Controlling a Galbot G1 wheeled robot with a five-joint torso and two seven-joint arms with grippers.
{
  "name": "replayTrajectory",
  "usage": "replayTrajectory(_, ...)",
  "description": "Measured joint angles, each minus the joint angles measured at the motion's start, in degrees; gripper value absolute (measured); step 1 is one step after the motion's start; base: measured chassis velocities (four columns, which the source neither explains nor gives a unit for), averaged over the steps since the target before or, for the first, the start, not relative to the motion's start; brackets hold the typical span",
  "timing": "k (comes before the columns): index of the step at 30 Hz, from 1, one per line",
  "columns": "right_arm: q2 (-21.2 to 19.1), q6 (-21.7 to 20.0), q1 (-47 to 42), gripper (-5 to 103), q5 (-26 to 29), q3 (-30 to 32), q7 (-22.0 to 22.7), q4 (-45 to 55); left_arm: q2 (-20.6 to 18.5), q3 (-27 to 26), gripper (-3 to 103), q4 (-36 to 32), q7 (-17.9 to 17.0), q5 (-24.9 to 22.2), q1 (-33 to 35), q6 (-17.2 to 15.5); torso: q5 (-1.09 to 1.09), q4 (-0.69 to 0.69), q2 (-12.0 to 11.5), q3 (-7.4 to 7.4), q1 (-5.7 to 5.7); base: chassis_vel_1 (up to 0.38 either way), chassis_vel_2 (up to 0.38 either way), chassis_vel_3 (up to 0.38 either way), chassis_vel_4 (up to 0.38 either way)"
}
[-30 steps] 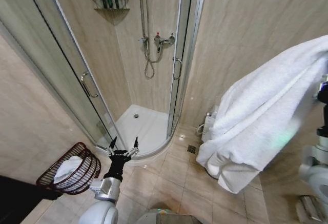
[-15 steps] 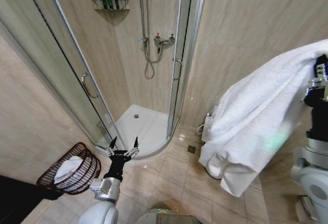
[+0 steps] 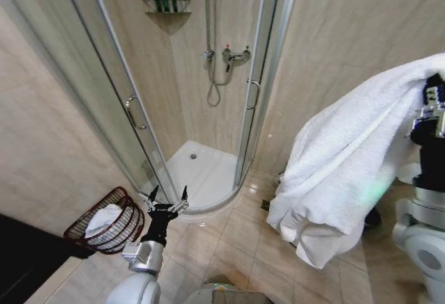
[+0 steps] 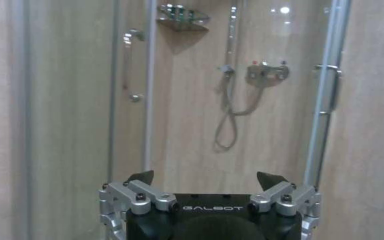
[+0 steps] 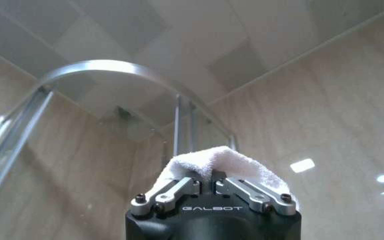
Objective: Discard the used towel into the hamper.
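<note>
The towel (image 3: 348, 172) is hanging high off the right gripper (image 3: 432, 106), well right of the hamper (image 3: 104, 222), clearing the floor. The left gripper (image 3: 167, 198) is waiting beside the hamper, its prongs (image 4: 140, 177) spread and empty. The right gripper (image 5: 212, 186) is pinching a towel fold (image 5: 222, 162) tight.

towel (image 3: 348, 158): was plain white
hamper (image 3: 104, 222): was dark red-brown, openwork ribs
wall tiles (image 3: 55, 158): were beige, faintly veined
shower tray (image 3: 205, 173): was white

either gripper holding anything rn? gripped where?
Right gripper is shut on the white towel, pinching a fold at its top end; the rest hangs. Left gripper is open, empty.
</note>
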State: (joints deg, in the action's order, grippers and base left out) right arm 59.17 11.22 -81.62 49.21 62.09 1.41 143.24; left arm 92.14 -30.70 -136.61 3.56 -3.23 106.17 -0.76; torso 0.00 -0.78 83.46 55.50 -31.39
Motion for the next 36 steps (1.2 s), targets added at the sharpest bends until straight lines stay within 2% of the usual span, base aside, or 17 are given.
replayTrajectory(33,0.25,0.11,-0.37,8,-1.57,-0.25,0.6,0.0,0.0,0.0,100,0.0,0.0,0.0,0.0,0.0,-0.01,-0.01,-0.22,-0.12,0.1,0.108,0.112,0.111,0.11)
replayTrajectory(36,0.31,0.1,-0.43,8,-1.81,-0.11,0.51,0.0,0.0,0.0,100,0.0,0.0,0.0,0.0,0.0,0.0,0.02,-0.22,-0.13,0.11,0.0,0.0,0.0,0.0)
